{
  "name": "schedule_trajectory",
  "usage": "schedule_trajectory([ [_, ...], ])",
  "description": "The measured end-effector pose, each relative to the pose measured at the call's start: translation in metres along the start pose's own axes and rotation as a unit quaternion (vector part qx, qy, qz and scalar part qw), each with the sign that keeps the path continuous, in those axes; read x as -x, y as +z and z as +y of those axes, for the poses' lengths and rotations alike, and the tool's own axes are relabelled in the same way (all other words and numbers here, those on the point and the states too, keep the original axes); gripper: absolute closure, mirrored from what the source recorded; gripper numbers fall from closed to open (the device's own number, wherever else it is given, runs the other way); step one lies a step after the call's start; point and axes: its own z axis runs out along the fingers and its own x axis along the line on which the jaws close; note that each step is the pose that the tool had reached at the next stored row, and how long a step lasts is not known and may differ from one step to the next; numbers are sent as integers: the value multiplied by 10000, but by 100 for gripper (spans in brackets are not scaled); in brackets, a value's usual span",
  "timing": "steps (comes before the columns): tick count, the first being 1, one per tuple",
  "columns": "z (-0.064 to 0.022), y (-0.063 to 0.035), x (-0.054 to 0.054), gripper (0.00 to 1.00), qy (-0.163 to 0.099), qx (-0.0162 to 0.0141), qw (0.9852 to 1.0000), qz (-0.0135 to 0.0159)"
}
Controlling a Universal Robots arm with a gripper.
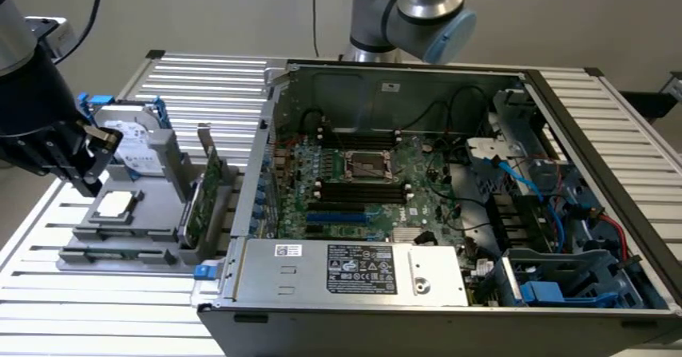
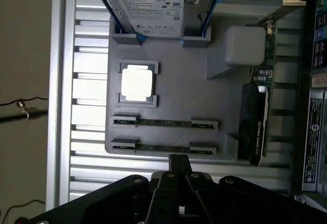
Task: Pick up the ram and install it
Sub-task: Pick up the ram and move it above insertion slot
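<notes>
Gripper (image 2: pixel 179 160), fingers together and empty, poised near the ram (image 2: pixel 163 148), which stands on edge in a grey holder (image 2: pixel 196 101) on the worktop (image 2: pixel 87 88). Judged light, stiff, fragile: grip the flat faces mid-length.

hard drive label (image 2: pixel 148 12), print illegible

Hard drive (image 2: pixel 150 14), processor (image 2: pixel 137 83), open computer case (image 1: pixel 426 329)
</notes>
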Motion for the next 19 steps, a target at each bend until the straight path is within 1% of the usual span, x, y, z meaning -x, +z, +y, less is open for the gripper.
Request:
schedule_trajectory([
  [9, -2, 5, -2, 89, -1, 2, 10000, 0],
  [10, -4, 6, -5, 89, -40, 7, 10000, -2],
  [12, -3, 12, -4, 89, -222, 2, 9998, 7],
  [15, -3, 21, -4, 89, -491, -4, 9988, 19],
  [17, -3, 27, -4, 89, -673, -8, 9977, 27],
  [19, -4, 32, -4, 89, -852, -13, 9964, 35],
])
